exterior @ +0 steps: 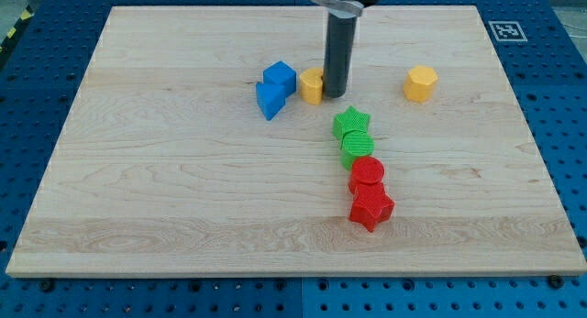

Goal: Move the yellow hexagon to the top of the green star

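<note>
The yellow hexagon [421, 83], a squat ribbed-looking block with no clear long axis, sits flat on the pale wooden board [165, 199], up and to the view's right of the green star [351, 123]. My tip [335, 91], a bare dark rod holding nothing, stands above the star, touching another yellow block [312, 85] beside two blue blocks [274, 89]. Below the star run a green cylinder [356, 149], a red cylinder [368, 174] and a red star [371, 208].

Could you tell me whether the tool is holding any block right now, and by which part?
Nothing is held. My tip only rests beside a yellow block, on its right.
</note>
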Tool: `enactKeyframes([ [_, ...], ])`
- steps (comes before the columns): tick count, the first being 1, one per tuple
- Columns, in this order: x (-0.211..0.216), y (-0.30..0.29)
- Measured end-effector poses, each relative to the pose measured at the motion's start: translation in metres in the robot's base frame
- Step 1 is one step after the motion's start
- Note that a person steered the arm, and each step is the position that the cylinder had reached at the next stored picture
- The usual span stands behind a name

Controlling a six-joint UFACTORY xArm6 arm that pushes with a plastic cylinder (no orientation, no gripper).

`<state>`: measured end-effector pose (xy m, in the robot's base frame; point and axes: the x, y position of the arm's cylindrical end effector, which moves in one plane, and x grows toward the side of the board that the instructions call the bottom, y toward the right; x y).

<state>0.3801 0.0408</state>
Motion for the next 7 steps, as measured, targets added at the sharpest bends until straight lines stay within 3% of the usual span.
enactKeyframes([
  [2, 0.000, 0.015],
  [4, -0.046, 0.081],
  [7, -0.016, 0.159],
])
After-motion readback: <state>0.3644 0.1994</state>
